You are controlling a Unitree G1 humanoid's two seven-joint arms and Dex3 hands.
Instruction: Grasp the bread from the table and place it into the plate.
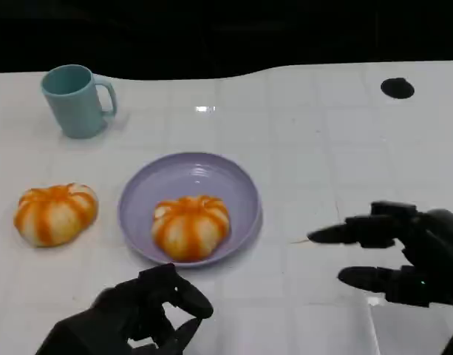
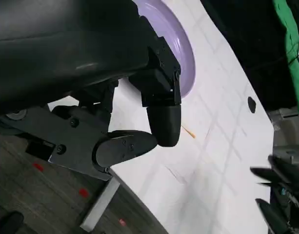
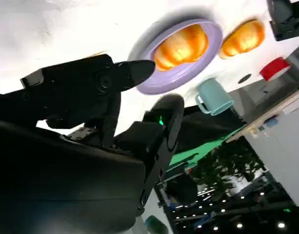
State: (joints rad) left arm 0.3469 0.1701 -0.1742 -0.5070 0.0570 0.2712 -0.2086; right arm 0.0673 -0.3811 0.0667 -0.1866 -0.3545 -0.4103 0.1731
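Note:
One orange-and-white striped bread (image 1: 191,225) (image 3: 181,46) lies inside the lilac plate (image 1: 141,185) (image 3: 154,83) at the table's middle. A second bread (image 1: 56,213) (image 3: 243,37) of the same look sits on the white table to the plate's left. My left hand (image 1: 134,314) (image 2: 139,112) hovers just in front of the plate's near rim (image 2: 181,53), its fingers curled in with nothing in them. My right hand (image 1: 403,251) (image 3: 100,97) is to the right of the plate, fingers stretched out and apart toward it, holding nothing.
A teal mug (image 1: 75,100) (image 3: 215,97) stands upright at the back left, handle to the right. A black round mark (image 1: 397,88) sits at the back right of the table. The table's far edge runs along a dark background.

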